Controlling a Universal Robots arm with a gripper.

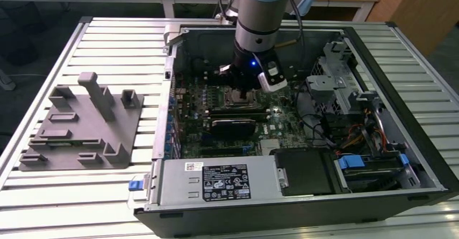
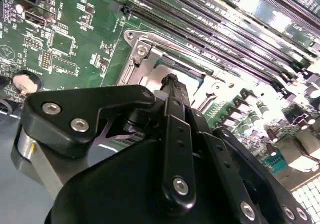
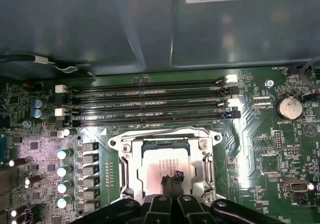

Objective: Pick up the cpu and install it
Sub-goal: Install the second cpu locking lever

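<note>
The cpu (image 3: pixel 159 160), a flat silvery square with a pale rim, lies inside the metal socket frame (image 3: pixel 131 160) on the green motherboard (image 3: pixel 45 149). My gripper (image 3: pixel 171 176) is directly over the cpu's near half. Its two black fingertips are pressed together with nothing between them, at or just above the chip's top. In the second wrist view the fingers (image 2: pixel 173 86) point down into the socket frame (image 2: pixel 142 58). In the exterior view the gripper (image 1: pixel 248 95) hangs inside the open computer case over the socket (image 1: pixel 231 100).
Memory slots (image 3: pixel 150 101) run beside the socket, and capacitors (image 3: pixel 64 171) stand along one side. A black block (image 1: pixel 233 127) and the power supply (image 1: pixel 215 182) sit nearer the case front. A grey plastic fixture (image 1: pixel 79 126) rests on the slatted table at the exterior view's left.
</note>
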